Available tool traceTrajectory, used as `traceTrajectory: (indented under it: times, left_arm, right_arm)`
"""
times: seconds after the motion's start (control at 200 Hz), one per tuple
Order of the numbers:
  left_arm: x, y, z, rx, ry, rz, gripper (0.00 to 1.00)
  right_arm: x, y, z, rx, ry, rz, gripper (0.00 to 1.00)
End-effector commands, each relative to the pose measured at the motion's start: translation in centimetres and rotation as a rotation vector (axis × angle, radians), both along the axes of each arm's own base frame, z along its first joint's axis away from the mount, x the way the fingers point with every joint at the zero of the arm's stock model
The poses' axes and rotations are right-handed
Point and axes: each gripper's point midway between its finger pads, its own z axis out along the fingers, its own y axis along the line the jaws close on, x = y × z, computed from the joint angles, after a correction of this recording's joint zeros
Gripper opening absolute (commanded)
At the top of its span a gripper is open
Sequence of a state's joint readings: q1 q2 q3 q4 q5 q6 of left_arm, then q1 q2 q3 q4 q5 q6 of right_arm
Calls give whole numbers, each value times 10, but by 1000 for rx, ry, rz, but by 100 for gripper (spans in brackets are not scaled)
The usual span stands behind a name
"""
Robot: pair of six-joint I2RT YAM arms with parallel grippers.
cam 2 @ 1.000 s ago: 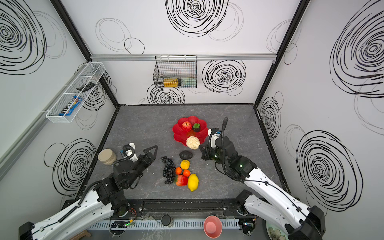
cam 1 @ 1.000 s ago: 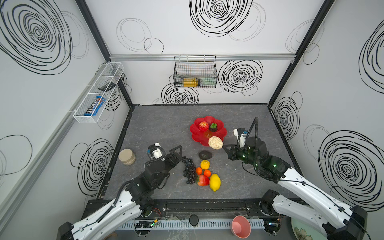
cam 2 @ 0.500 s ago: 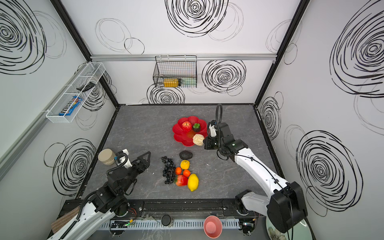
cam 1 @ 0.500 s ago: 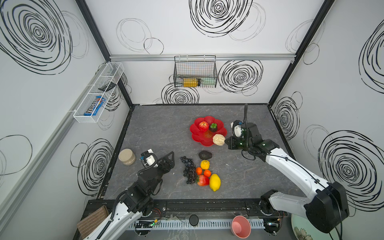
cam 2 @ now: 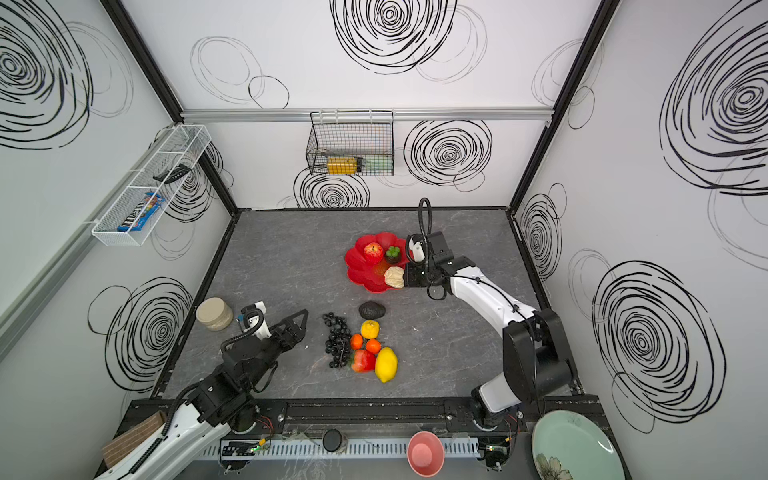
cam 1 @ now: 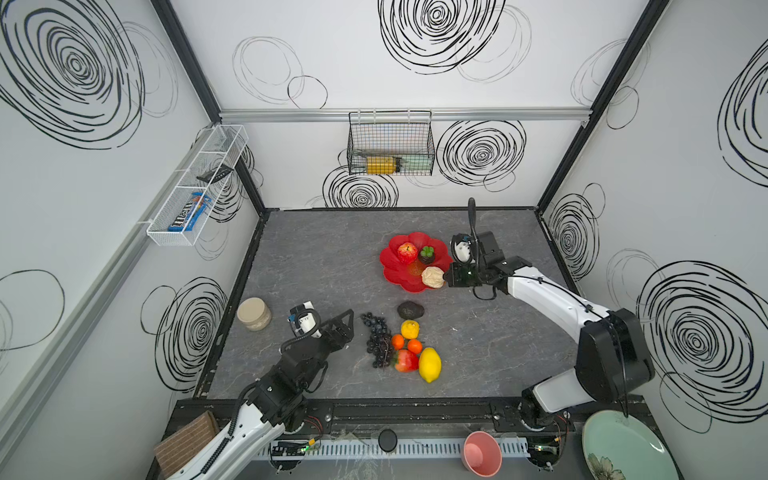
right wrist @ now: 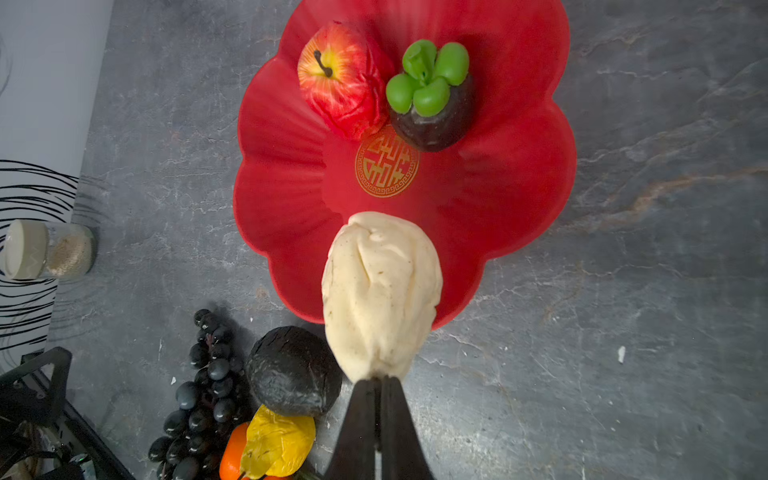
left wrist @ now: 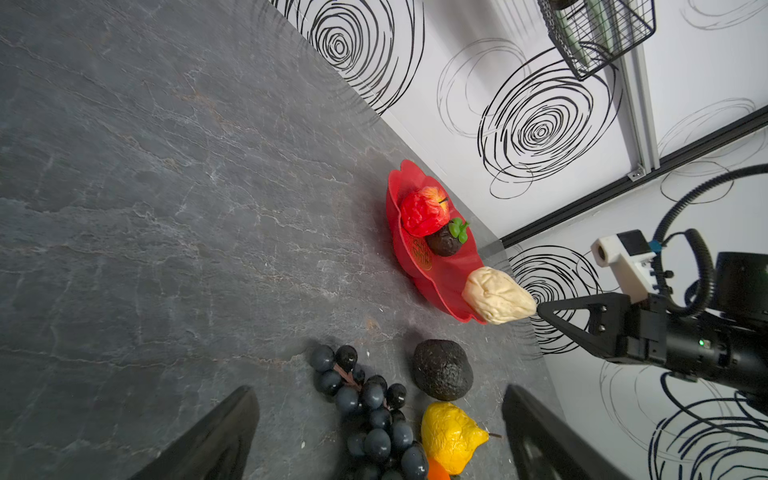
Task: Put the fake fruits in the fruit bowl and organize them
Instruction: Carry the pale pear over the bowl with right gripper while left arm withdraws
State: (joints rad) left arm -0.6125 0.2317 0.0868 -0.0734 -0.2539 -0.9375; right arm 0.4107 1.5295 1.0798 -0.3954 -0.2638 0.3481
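Note:
The red flower-shaped fruit bowl (cam 1: 395, 266) holds a red apple (cam 1: 407, 252) and a mangosteen (cam 1: 427, 254). My right gripper (right wrist: 379, 380) is shut on the end of the cream wrinkled fruit (right wrist: 380, 286), which hangs over the bowl's near rim (cam 2: 394, 277). On the table in front lie the grape bunch (cam 1: 378, 340), avocado (cam 1: 410, 310), small lemon (cam 1: 410, 329), two oranges (cam 1: 397, 341), strawberry (cam 1: 405, 360) and large lemon (cam 1: 429, 365). My left gripper (cam 1: 347, 328) stands open and empty, just left of the grapes (left wrist: 365, 399).
A lidded jar (cam 1: 254, 313) stands at the table's left edge. A pink cup (cam 1: 482, 453) and pale green plate (cam 1: 623, 449) sit off the front edge. A wire basket (cam 1: 390, 143) hangs on the back wall and a white rack (cam 1: 195, 187) on the left wall.
My right gripper has carried the cream fruit a little from beside the bowl to over its rim. My left gripper, still open, has drawn back toward the front edge.

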Motion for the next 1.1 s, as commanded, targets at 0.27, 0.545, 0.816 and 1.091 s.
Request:
traceTrajectory:
  times: [0.27, 0.545, 0.816, 1.091]
  left_arm:
    - [3, -2, 0, -13, -41, -8, 96]
    - [3, -1, -3, -7, -38, -5, 96]
    - [3, -1, -7, -5, -33, -5, 96]
    - [3, -1, -10, -2, -27, -3, 96]
  right_arm:
    - [20, -4, -16, -93, 42, -8, 0]
    - [31, -8, -27, -139, 53, -31, 0]
    - [37, -7, -31, -152, 55, -41, 0]
    - [40, -4, -28, -149, 46, -36, 4]
